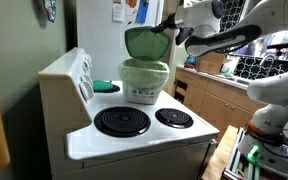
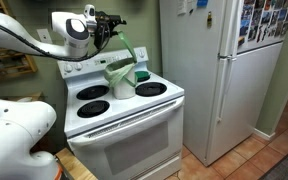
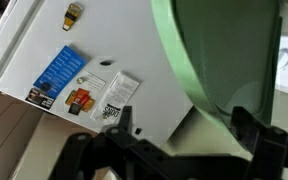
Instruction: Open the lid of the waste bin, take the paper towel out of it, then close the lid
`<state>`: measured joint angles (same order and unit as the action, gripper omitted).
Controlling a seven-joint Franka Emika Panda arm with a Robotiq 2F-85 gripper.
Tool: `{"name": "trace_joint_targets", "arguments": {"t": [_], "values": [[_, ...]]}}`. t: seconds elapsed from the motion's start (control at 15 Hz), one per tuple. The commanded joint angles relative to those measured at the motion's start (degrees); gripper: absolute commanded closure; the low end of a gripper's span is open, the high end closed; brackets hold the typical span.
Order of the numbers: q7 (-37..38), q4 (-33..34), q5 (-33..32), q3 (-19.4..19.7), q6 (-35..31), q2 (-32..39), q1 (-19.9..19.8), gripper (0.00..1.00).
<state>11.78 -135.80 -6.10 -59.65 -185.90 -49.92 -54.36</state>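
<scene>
Stove [image 1: 84,140]: bin [image 1: 144,82] rim open, lid [image 1: 144,41] perhaps touching hand [image 1: 168,30].

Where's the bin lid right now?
In both exterior views the lid stands tipped up above the waste bin at the back of the stove, its upper edge by the gripper. It fills the wrist view's right side.

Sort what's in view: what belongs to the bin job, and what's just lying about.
Job: lid, raised; waste bin; claw at the lid's edge. Paper towel not visible.
Lying about: flat green object on the stove; fridge; cabinets.
</scene>
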Motion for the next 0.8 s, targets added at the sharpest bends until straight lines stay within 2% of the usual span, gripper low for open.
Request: {"name": "trace_joint_targets", "arguments": {"t": [0.0,0.13,0.33,0.73], "values": [[0.95,0.57,3.39,-2.15,-1.65,-3.15,-3.88,0.0],[2.13,0.92,5.2,-2.83,-1.68,-4.97,-5.92,0.0],[2.25,1.28,6.99,-3.01,-1.14,-5.57,-6.89,0.0],[0.52,0.94,6.64,-2.21,1.02,-3.1,-2.14,0.0]]}}
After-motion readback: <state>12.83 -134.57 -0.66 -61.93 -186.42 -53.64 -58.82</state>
